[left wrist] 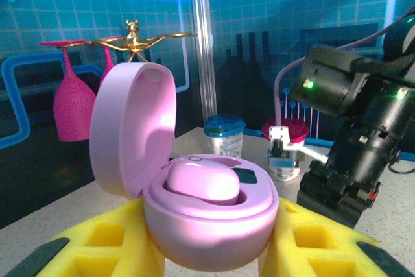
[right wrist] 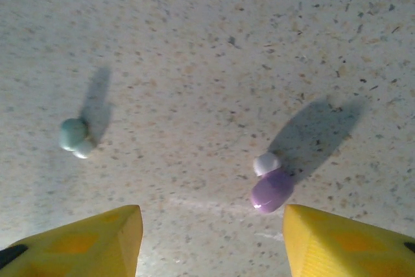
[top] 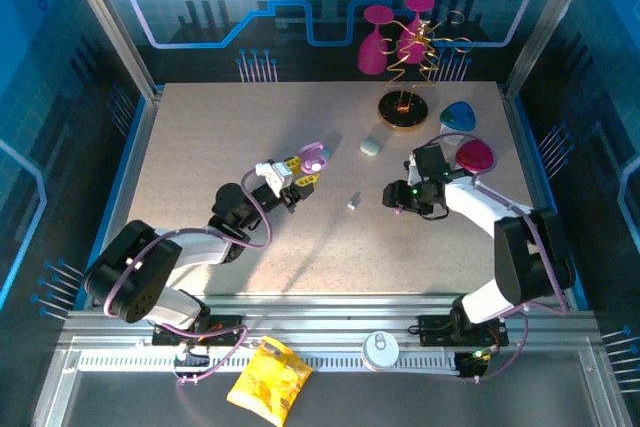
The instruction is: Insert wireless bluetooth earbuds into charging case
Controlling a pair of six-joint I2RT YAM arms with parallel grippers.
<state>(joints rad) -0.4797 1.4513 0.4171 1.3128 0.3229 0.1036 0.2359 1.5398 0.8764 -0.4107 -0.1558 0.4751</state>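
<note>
The purple earbud (right wrist: 272, 189) sits on the worktop (right wrist: 194, 43) just ahead of my right claw (right wrist: 211, 238), fingers spread, wrist pointing down. My left claw (left wrist: 211, 248) is pinching the open lilac charging case (left wrist: 207, 205).

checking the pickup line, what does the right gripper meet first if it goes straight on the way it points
Probably the purple earbud, on the table between the right gripper's fingers; depth is unclear.
</note>
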